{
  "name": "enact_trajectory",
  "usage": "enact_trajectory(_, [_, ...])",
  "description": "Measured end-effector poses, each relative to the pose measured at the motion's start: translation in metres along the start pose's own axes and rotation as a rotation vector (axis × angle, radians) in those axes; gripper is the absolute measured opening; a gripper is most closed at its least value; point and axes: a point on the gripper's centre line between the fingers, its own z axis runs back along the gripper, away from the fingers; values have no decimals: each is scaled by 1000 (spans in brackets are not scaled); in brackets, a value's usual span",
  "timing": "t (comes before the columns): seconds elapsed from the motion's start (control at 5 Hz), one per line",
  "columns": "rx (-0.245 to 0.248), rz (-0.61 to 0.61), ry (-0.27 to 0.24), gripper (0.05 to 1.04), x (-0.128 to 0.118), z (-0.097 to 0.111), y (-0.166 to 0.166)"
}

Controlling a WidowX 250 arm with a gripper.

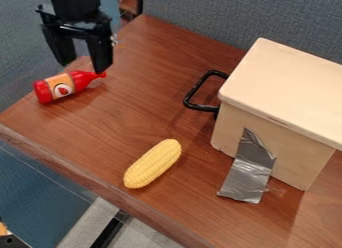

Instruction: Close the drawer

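hanging at upper left of the view, my pincer (83, 68) is spread, its two fingers pointing down w/ a wide gap betw. them. the drawer handle (194, 94), black & u-shaped, is right of my pincer & a bit lower in the view, well apart from it, w/ bare wood of the table (140, 109) betw. us. it sticks out from the end of the wooden box (294, 164) nearest me; the drawer's own face is hidden at this angle, so can't tell how far in it sits.

the box is at the right side of the view, w/ a pale flat lid (287, 84) on top. a strip of silver tape (247, 174) runs down its near wall & onto the tabletop, a bit creased.

right by my fingertips is a red bottle (61, 86), lying on its side, orange label up, nozzle pointing right & slightly up in the view; can't tell if i'm touching it. yellow corn (152, 163) lies lower down, approx. mid-view, slanted, near the table's front edge, left of the box & tape & apart from both. behind it all, a grey-blue fabric panel (200, 24).
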Motion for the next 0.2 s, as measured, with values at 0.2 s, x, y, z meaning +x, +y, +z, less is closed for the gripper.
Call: enact_trajectory(0.2, [24, -40, -48, 1000, -6, 0, -2])
